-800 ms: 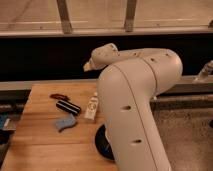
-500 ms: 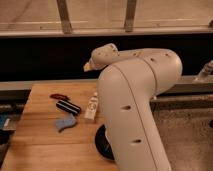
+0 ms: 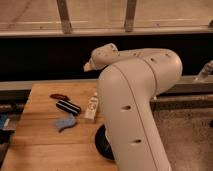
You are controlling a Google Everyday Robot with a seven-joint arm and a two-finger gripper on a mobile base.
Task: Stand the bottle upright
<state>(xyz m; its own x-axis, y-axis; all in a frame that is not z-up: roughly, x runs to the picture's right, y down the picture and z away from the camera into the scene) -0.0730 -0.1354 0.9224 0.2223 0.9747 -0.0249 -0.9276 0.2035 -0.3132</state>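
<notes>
The bottle (image 3: 91,106), slim and white with a printed label, lies on its side on the wooden table (image 3: 42,147), near the middle, with its narrow end pointing away. My large white arm (image 3: 137,100) rises from the lower right and bends left above the table. It fills the foreground and my gripper shows at its upper left end. Nothing touches the bottle.
A black bar with pale stripes (image 3: 68,106) lies just left of the bottle. A flat blue piece (image 3: 65,122) sits in front of the bar and a small reddish-brown item (image 3: 59,96) behind it. A dark round shape (image 3: 101,142) shows at the arm's edge. A dark ledge and railing stand behind.
</notes>
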